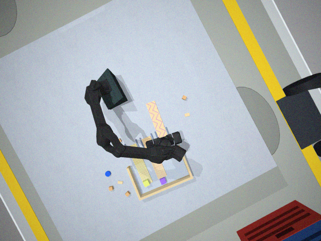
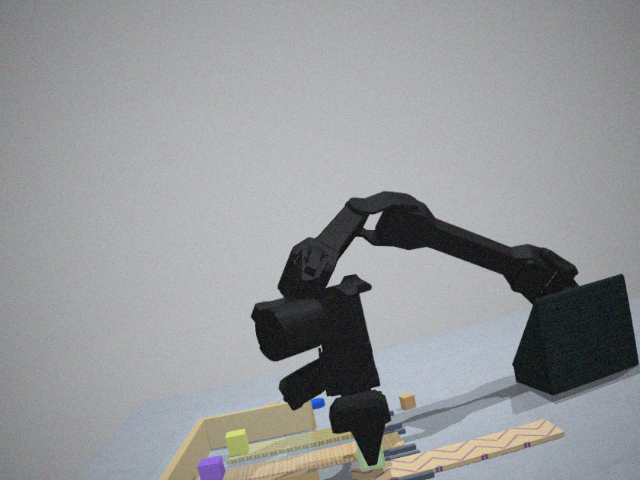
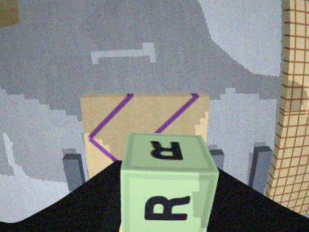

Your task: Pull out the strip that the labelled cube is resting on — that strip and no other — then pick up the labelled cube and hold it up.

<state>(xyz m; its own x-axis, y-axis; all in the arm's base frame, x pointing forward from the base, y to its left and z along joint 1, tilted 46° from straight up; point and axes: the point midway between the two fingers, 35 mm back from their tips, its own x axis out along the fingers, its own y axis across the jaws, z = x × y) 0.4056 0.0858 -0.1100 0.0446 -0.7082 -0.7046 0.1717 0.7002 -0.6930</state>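
Note:
The labelled cube (image 3: 169, 188) (image 2: 360, 457) is light green with a black R on its faces. My gripper (image 3: 163, 172) (image 2: 371, 456) is shut on it, with one black finger on each side. The cube sits at the end of the tan strip with purple zigzag lines (image 1: 156, 118) (image 2: 481, 445) (image 3: 148, 114), which lies mostly outside the wooden frame (image 1: 160, 190) (image 2: 258, 420). I cannot tell whether the cube still touches the strip. In the top view the arm hides the cube.
A yellow grid strip (image 1: 141, 168) bears a yellow-green cube (image 1: 146, 183) (image 2: 236, 441). An orange grid strip (image 1: 159, 170) (image 3: 293, 109) bears a purple cube (image 1: 162, 181) (image 2: 210, 467). Grey rails (image 3: 74, 170) flank the strips. A blue disc (image 1: 107, 173) and small orange blocks (image 1: 184, 97) lie around.

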